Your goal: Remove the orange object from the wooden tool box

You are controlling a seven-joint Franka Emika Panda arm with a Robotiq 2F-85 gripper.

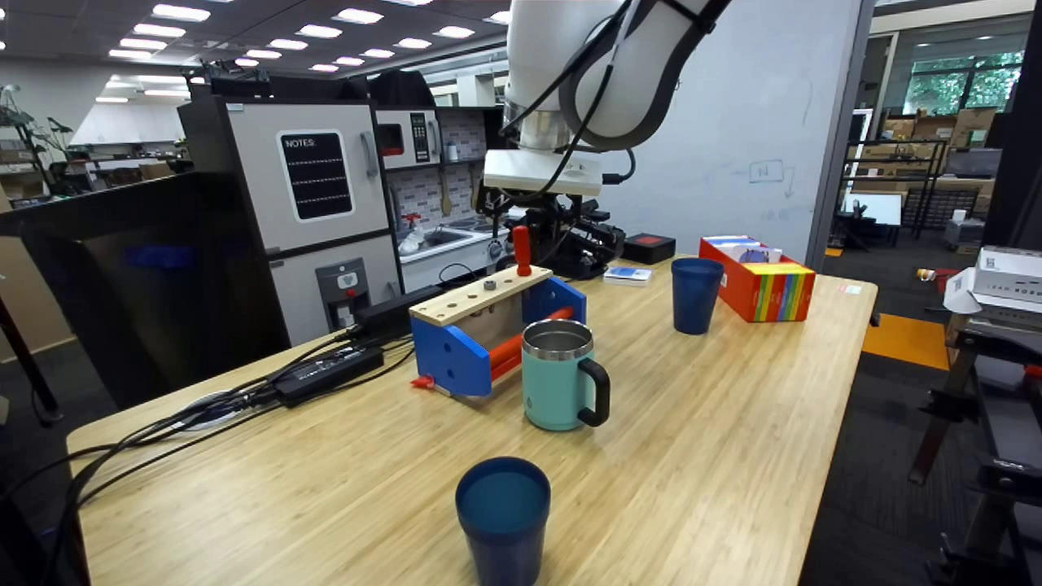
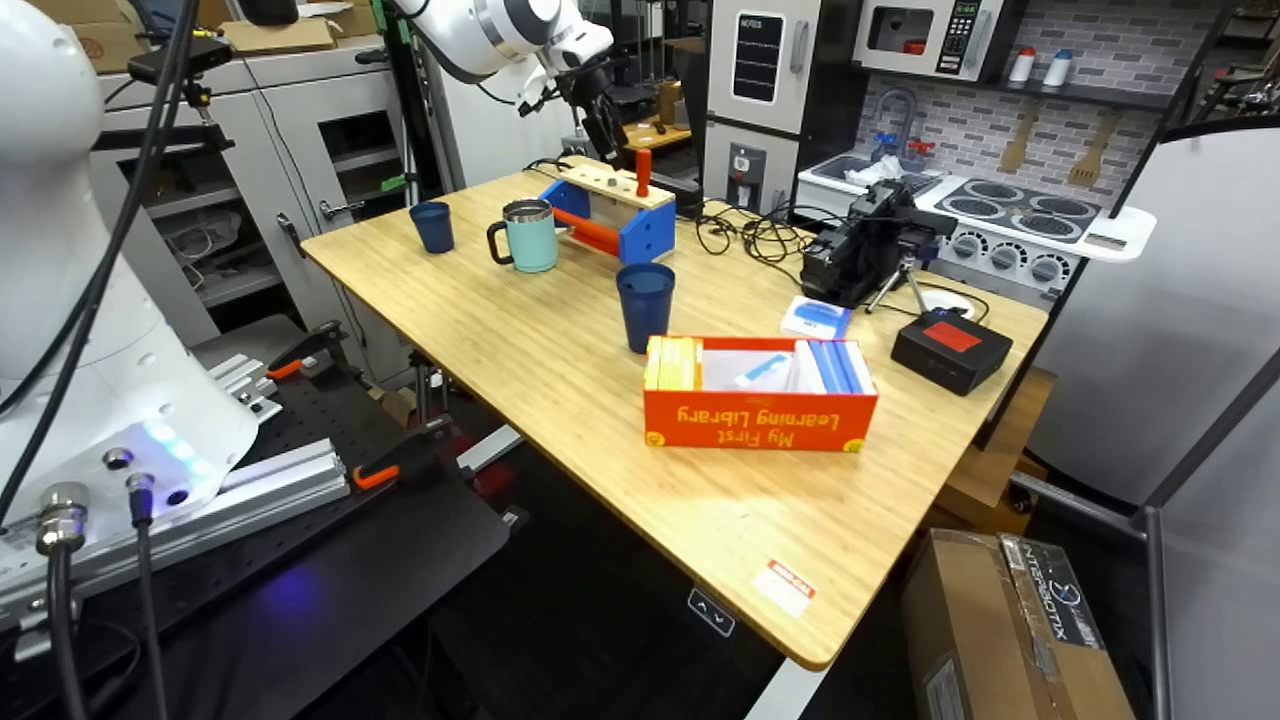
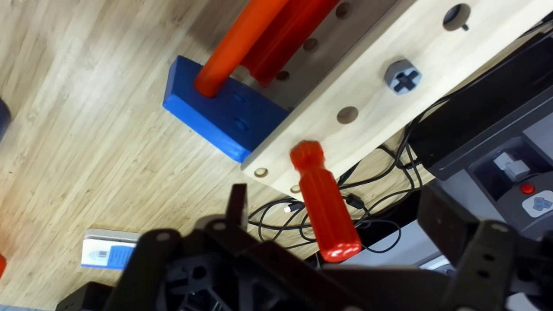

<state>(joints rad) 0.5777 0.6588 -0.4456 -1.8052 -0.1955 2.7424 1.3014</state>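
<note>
The orange object, an orange-red peg with a handle-like shape (image 3: pixel 326 207), stands upright at one end of the wooden tool box's top; it shows in both exterior views (image 1: pixel 522 251) (image 2: pixel 644 172). The wooden tool box has a light wood top with holes (image 3: pixel 376 93), blue sides (image 1: pixel 448 358) (image 2: pixel 650 235) and orange bars. A grey bolt head (image 3: pixel 403 77) sits in the top. My gripper (image 3: pixel 343 214) is open. In the wrist view the peg's free end appears between the spread fingers, without visible contact. The gripper is near the peg in both exterior views (image 1: pixel 570 240) (image 2: pixel 605 125).
A green mug (image 1: pixel 553 382) stands beside the tool box. Blue cups (image 1: pixel 696 297) (image 1: pixel 505 529) and a red multicoloured box (image 1: pixel 733 285) stand on the table. Black cables and an adapter (image 1: pixel 326 373) lie by the box. A small white-blue pack (image 3: pixel 108 250) lies nearby.
</note>
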